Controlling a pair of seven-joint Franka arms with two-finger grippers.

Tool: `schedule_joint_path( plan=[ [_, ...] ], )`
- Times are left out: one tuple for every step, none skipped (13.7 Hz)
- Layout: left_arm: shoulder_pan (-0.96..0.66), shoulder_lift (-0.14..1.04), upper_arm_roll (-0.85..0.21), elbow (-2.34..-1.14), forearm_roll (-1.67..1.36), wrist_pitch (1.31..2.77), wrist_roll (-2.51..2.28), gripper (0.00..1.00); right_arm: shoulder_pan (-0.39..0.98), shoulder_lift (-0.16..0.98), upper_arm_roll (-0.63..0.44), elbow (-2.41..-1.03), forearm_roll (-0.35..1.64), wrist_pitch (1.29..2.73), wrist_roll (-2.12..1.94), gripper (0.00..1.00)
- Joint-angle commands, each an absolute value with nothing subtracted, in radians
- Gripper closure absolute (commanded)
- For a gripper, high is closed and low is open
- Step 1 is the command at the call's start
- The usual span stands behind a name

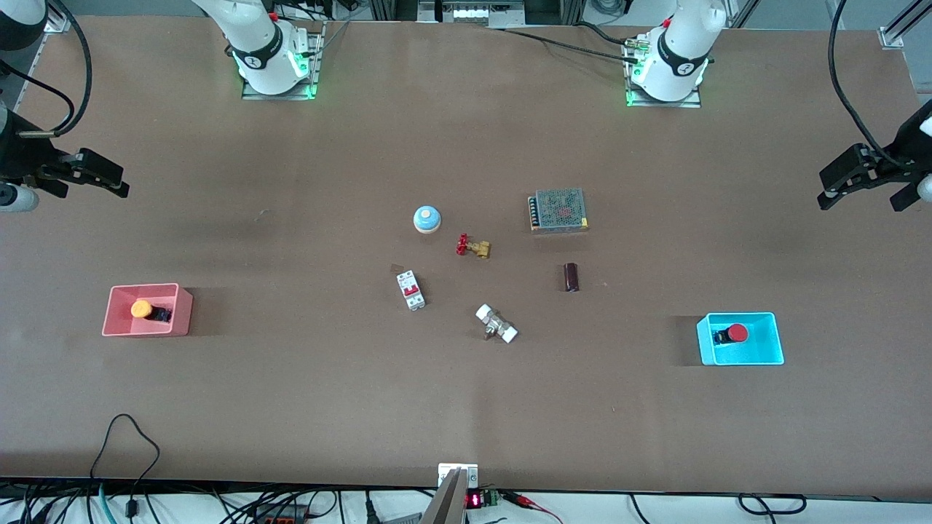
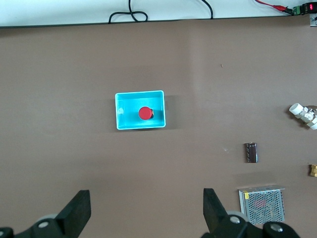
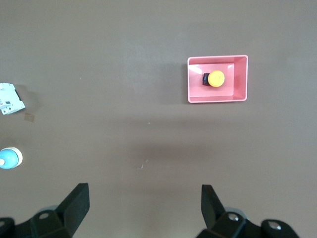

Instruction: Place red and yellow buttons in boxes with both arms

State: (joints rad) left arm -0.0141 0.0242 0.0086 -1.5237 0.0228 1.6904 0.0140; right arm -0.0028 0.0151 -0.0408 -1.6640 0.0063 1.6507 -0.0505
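Left hand (image 1: 870, 185), fingers spread and empty, hung over bare table (image 1: 466, 407) at the left arm's end; right hand (image 1: 91, 178), likewise spread and empty, over the right arm's end. Red button (image 1: 737, 333) lay in the cyan box (image 1: 772, 356), well apart from the blue dome (image 1: 427, 218), toward the left arm's end. Yellow button (image 1: 142, 309) lay in the pink box (image 1: 116, 327), well apart from that dome toward the right arm's end.

A wide brown table (image 1: 466, 407) under even light, black cables (image 1: 124, 451) trailing along its near edge.
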Motion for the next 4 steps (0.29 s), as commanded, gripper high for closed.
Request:
schedule_joint_path(
  plan=[
    [-0.020,0.012,0.011,-1.536,0.006,1.683,0.017,0.00,-0.031,-0.006,-0.018,-1.680,-0.008,1.635,-0.052,0.00],
    [-0.020,0.012,0.011,-1.534,0.006,1.683,0.017,0.00,-0.034,-0.006,-0.018,-1.678,-0.009,1.637,-0.054,0.00],
    [-0.020,0.012,0.011,-1.532,0.005,1.684,0.018,0.00,-0.034,-0.006,-0.017,-1.677,-0.009,1.637,-0.054,0.00],
    [-0.020,0.012,0.011,-1.529,-0.009,1.687,0.020,0.00,-0.034,-0.006,-0.017,-1.677,-0.009,1.638,-0.054,0.00]
  ],
)
